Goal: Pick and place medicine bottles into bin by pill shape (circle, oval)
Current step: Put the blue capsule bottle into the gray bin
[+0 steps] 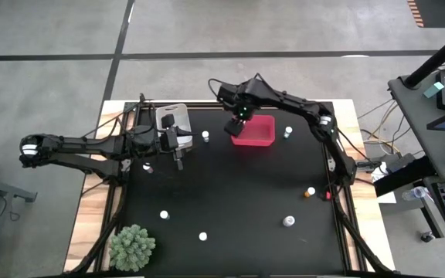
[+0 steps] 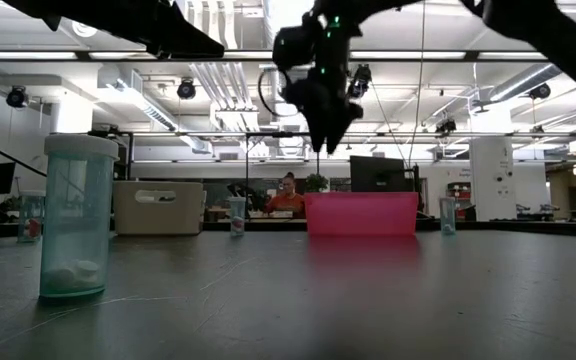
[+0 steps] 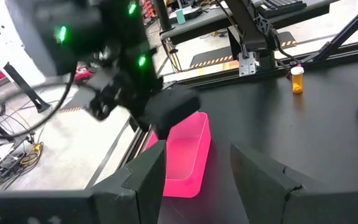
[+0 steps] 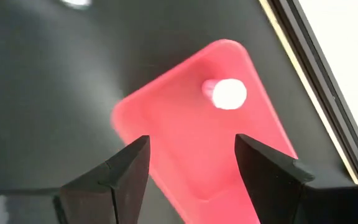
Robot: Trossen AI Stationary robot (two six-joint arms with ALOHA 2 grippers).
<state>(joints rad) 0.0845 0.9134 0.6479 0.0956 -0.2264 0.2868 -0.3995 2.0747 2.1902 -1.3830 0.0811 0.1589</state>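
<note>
My right gripper (image 1: 236,127) hovers open and empty above the left end of the red bin (image 1: 259,140); its own wrist view (image 4: 191,168) looks down between the fingers into the bin (image 4: 166,143). One white-capped bottle (image 4: 227,93) lies inside the bin. My left gripper (image 1: 178,160) is open and empty just in front of the whitish-clear bin (image 1: 171,116). Loose bottles stand upright on the black table, among them one between the bins (image 1: 205,137), one right of the red bin (image 1: 288,132) and an amber one (image 1: 310,192).
More bottles stand toward the near side (image 1: 164,215) (image 1: 203,235) (image 1: 288,221), and one beside the left arm (image 1: 147,166). A green spiky plant (image 1: 133,247) sits at the near left corner. In the low view a teal bottle (image 2: 75,215) stands close to the camera.
</note>
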